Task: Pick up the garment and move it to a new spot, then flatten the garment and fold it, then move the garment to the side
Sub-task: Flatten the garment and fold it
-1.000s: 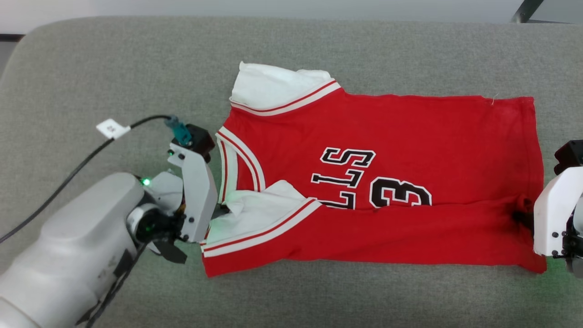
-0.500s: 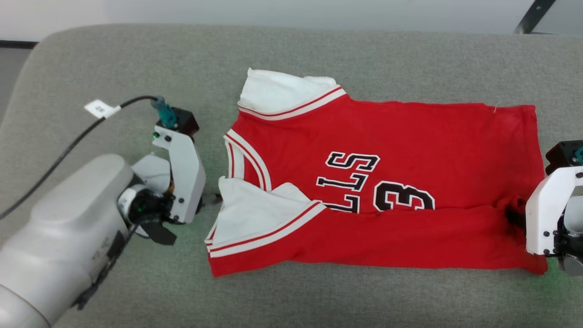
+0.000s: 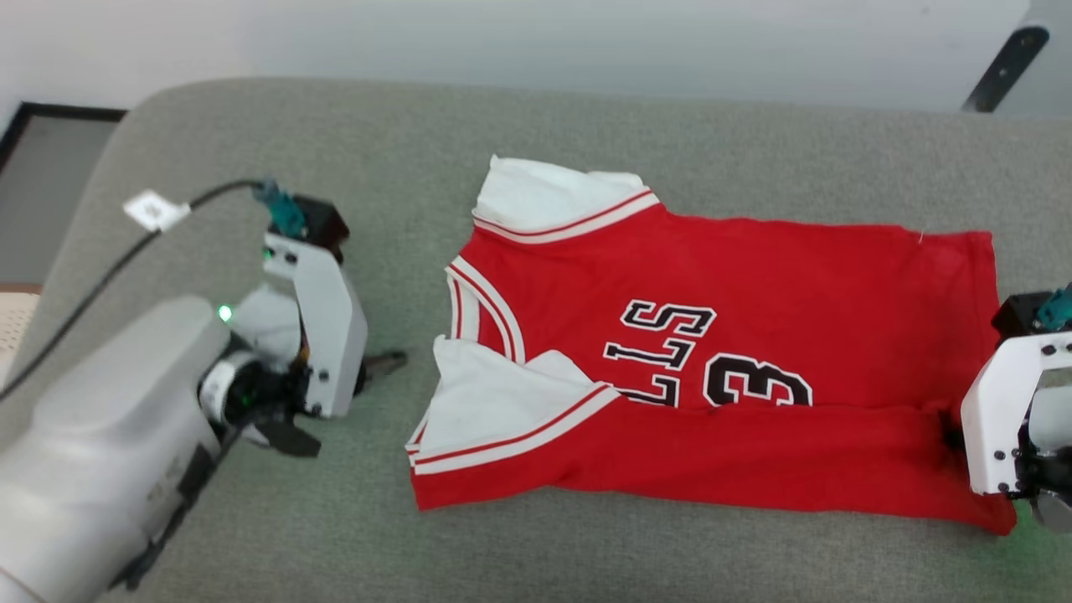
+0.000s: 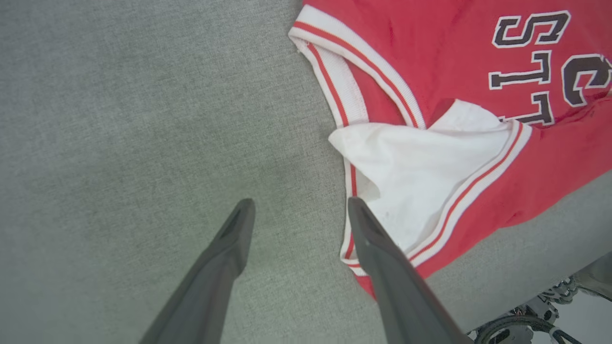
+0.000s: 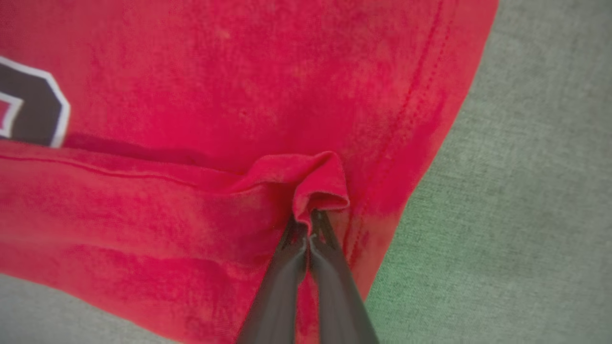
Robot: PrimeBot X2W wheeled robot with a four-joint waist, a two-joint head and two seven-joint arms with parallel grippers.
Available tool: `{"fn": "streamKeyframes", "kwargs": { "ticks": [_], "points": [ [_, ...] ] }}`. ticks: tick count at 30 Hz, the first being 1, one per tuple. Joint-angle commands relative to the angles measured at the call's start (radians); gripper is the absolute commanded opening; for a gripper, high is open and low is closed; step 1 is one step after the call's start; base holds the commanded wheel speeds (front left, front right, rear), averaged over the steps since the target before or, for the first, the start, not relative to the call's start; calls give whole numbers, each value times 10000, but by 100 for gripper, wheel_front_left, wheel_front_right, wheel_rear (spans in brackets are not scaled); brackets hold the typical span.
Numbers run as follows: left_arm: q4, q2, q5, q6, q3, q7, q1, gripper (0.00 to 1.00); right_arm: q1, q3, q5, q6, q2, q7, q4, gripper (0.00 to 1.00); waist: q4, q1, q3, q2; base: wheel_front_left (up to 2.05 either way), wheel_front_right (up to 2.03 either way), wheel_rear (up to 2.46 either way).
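Grey cushion (image 3: 352, 126) under left gripper (image 4: 296, 206), spread wide, white sleeve (image 4: 420, 172) just beside. Right gripper (image 5: 308, 220) pinches hem fold (image 5: 318, 184) of red jersey (image 3: 754, 268).

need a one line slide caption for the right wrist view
Right hand pinches a raised fold of the red garment near its hem, over the grey cushion.

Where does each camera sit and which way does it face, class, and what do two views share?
Head view: on the robot's head, looking down at the garment on the grey cushion; left gripper and right gripper show.
Left wrist view: on the left wrist, looking along open jaws at the white sleeve.
Right wrist view: on the right wrist, looking along jaws shut on a red fold.
Shared: head and left wrist views both show the lettering.
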Motion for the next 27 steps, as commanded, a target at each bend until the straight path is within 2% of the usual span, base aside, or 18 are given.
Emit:
{"fn": "streamKeyframes", "kwargs": {
  "ticks": [1, 2, 3, 10, 16, 23, 27],
  "points": [
    [-87, 79, -72, 16, 32, -124, 183, 100, 127, 117, -141, -15, 84, 74, 305, 34, 139, 0, -263, 0, 0, 0, 0],
    [-146, 61, -146, 71, 64, -190, 344, 100, 72, 197, -261, -15, 55, 10, 458, 73, 168, 0, -364, 0, 0, 0, 0],
    [-218, 48, -172, 80, 57, -253, 487, 100, 31, 223, -266, -16, 43, -8, 623, 100, 189, 0, -478, 0, 0, 0, 0],
    [-720, 283, -199, 274, 105, -890, 1235, 100, -334, 417, -209, -16, -19, -316, 1047, 100, 206, 0, -1348, 0, 0, 0, 0],
    [-1302, 503, -131, 506, 283, -1649, 1714, 100, -42, 279, -56, -16, -183, -931, 823, 100, 185, 0, -1904, 0, 0, 0, 0],
    [-2631, 851, -121, 1065, 488, -2751, 2668, 100, 1064, -340, -7, -16, -297, -2882, -534, 100, 190, 0, -2277, 0, 0, 0, 0],
    [-3406, 1196, -223, 1494, 572, -3102, 3256, 100, 1959, -913, -282, -16, -111, -4186, -1532, 100, 145, 0, -2334, 0, 0, 0, 0]
  ]
}}
